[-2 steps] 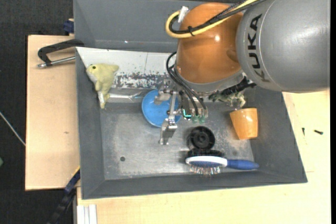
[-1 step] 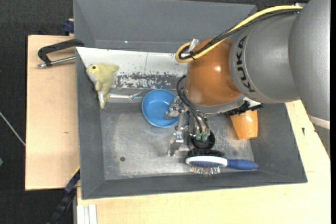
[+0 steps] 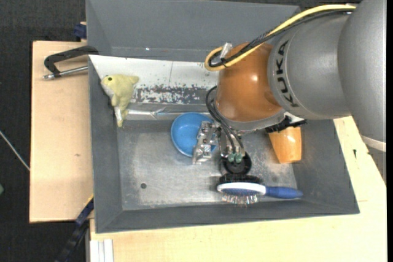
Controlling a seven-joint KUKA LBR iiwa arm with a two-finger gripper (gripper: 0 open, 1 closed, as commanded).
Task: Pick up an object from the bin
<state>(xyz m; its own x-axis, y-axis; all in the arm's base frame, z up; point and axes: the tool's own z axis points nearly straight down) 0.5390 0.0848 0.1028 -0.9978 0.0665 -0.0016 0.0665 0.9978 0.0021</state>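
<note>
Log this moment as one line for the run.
gripper: at right edge of blue bowl, mid-bin | nearby: blue-handled brush, orange cup | hold: not evident

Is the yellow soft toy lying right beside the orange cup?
No, the yellow soft toy lies in the far left corner of the bin, while the orange cup is at its right side.

You see the gripper down at the rim of the blue bowl. An orange cup and a blue brush lie near it, and a yellow soft toy lies well apart.
</note>
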